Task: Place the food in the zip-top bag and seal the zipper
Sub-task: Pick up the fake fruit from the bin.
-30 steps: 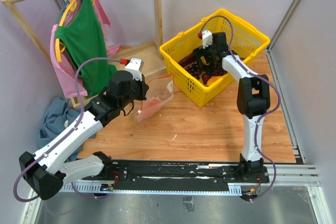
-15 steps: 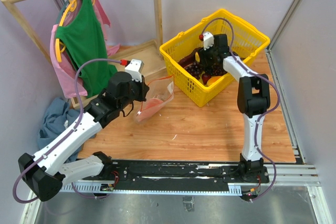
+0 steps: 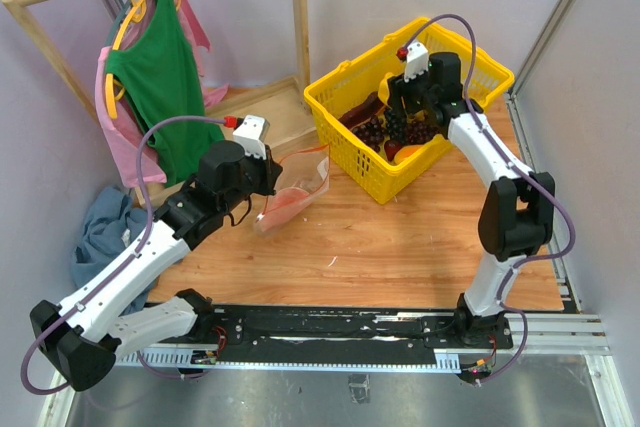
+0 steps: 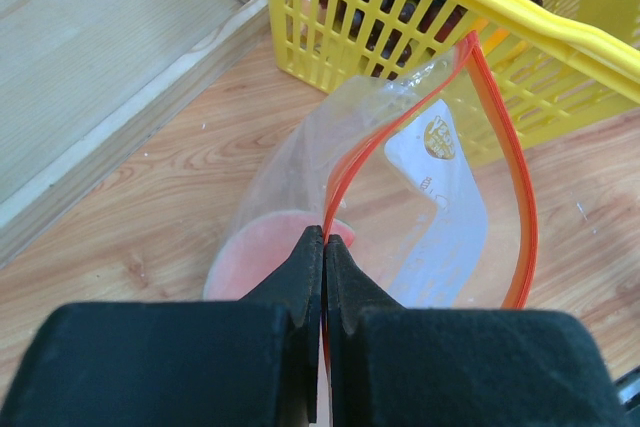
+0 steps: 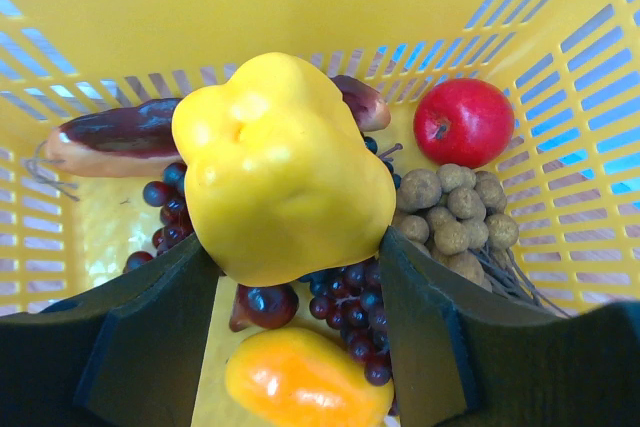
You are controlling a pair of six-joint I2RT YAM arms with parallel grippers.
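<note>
My right gripper is shut on the yellow bell pepper and holds it above the yellow basket. The dark purple grape bunch lies on the basket floor under it. My left gripper is shut on the red-orange zipper of the clear zip-top bag. The bag's mouth gapes open toward the basket. A pinkish-red piece of food lies inside the bag, by my fingertips. From above, the bag lies on the wooden table left of the basket.
The basket also holds a red round fruit, a brownish bunch of small fruits, an orange fruit and a long dark vegetable. A wooden rack with green and pink garments stands back left. A blue cloth lies beside it.
My right gripper has closed on the yellow pepper and lifted it up out of the pile in the basket. The left gripper still pinches the bag's zipper in the same place.
</note>
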